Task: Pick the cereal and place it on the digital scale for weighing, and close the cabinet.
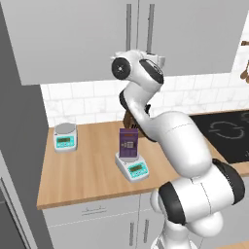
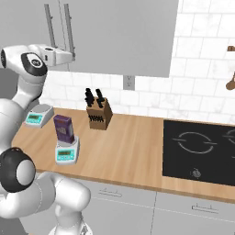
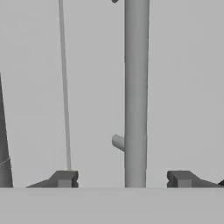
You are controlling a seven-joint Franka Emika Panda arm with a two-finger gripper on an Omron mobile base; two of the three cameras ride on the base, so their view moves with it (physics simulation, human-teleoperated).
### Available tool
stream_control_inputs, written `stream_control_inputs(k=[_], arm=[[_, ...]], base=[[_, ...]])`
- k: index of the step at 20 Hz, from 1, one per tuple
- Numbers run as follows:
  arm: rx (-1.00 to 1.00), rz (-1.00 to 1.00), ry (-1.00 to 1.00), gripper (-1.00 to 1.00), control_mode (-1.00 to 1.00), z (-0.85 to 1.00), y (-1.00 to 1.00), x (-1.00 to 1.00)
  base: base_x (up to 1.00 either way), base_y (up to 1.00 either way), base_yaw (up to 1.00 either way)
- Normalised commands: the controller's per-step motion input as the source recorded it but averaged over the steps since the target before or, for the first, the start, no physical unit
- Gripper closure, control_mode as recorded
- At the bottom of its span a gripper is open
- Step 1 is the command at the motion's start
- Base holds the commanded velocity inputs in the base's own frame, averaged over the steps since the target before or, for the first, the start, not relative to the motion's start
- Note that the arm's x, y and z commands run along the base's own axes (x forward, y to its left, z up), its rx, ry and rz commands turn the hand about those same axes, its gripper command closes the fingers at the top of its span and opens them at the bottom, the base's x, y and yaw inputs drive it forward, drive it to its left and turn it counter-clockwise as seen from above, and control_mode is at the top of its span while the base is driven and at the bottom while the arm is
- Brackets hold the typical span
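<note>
— Fingers [image 3: 65,178] of the gripper [image 3: 122,179]?
— Spread wide, holding nothing; a door handle [image 3: 135,87] of the cabinet [image 1: 194,34] stands between them; both doors sit flush.
— Cereal [image 1: 129,144]?
— Upright on the digital scale [image 1: 132,168], on the counter [image 2: 133,147].

A wooden counter [image 2: 137,147] runs across the middle of the frame over white under-counter cabinets [image 2: 183,213] with small bar handles. White marble-look tile [image 2: 202,87] covers the wall behind. A black cooktop [image 2: 199,151] sits at right. A dark grey panel [image 1: 19,146] fills the left edge.
</note>
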Motion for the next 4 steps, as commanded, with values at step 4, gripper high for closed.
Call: stream_control_inputs(k=[4], arm=[[0.0, 0.0, 0.0, -1.0, -1.0, 0.0, -0.16, 0.09]], base=[[0.0, 0.0, 0.0]])
